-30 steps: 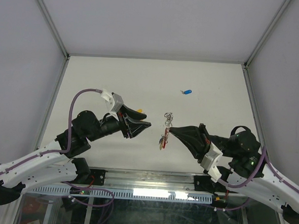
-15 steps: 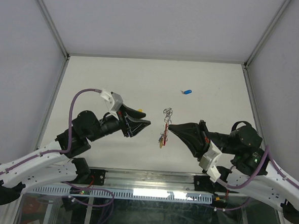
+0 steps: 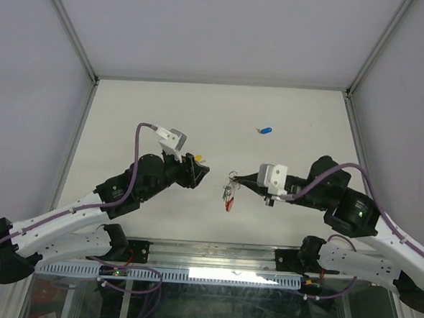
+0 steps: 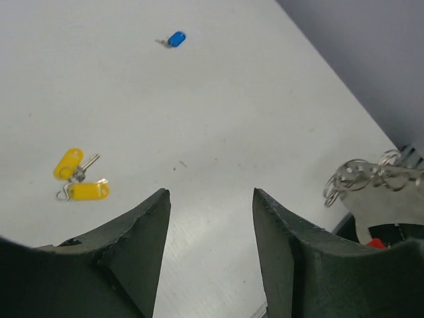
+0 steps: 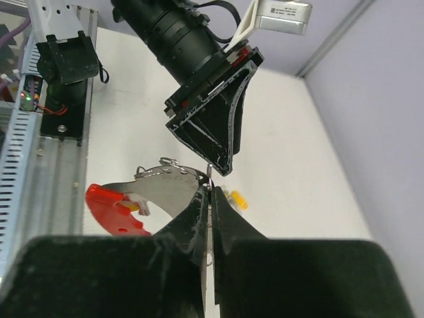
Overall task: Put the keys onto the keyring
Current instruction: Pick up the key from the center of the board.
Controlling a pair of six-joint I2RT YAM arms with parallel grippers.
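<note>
- Top external view: the right end effector (image 3: 241, 182) is clenched on the metal rings of the keyring (image 3: 230, 194), and the red strip (image 3: 229, 204) points toward the near edge.
- The left end effector (image 3: 202, 173) faces the keyring, near but apart, with its fingers (image 4: 142, 232) spread and nothing between them.
- Two yellow keys (image 4: 76, 180) lie together on the surface (image 4: 218, 99).
- A blue key (image 4: 175, 39) lies well apart from them.
</note>
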